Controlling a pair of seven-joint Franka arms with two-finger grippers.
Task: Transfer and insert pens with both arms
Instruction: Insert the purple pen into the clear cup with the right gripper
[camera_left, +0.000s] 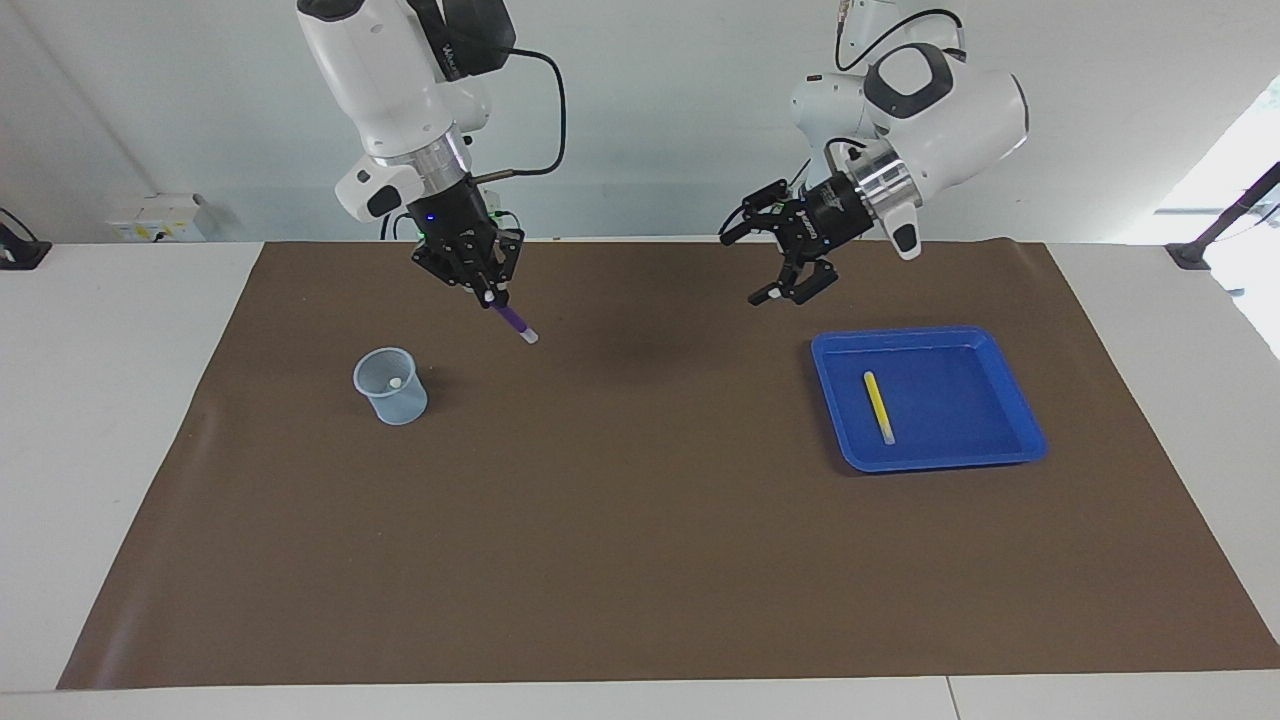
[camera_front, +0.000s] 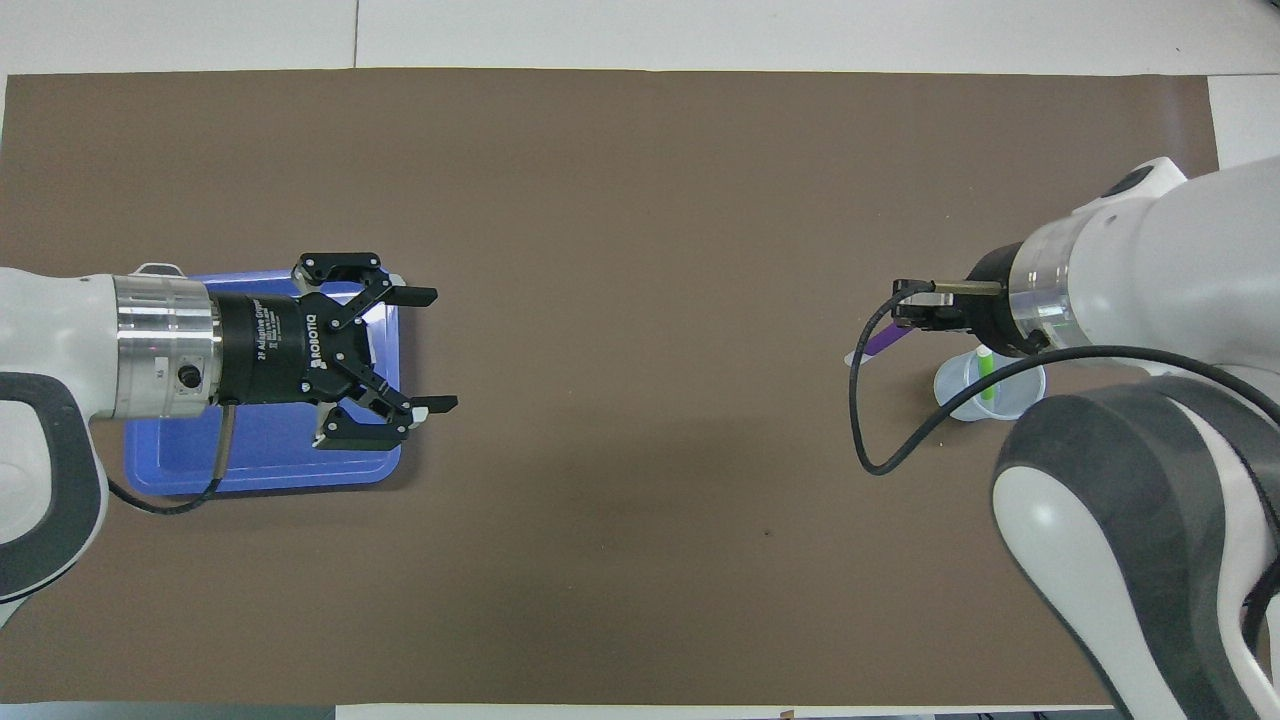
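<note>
Purple slim marker pen (camera_left: 514, 321) hangs tilted, clamped in the right gripper (camera_left: 489, 290) above the brown mat (camera_left: 640, 520), beside the clear plastic cup (camera_left: 391, 386) containing a green pen (camera_front: 987, 376). The left gripper (camera_left: 792, 290) hovers, fingers spread and empty, over the blue plastic tray (camera_left: 1000, 345), where the yellow pen (camera_left: 878, 407) lies.

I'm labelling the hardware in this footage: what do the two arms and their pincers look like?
Both arms are glossy white with dark grey joint covers and a ribbed silver wrist ring. The left pincer and right pincer are black, two-fingered linkages; the left's body bears white lettering. A black cable loops beside each wrist.
</note>
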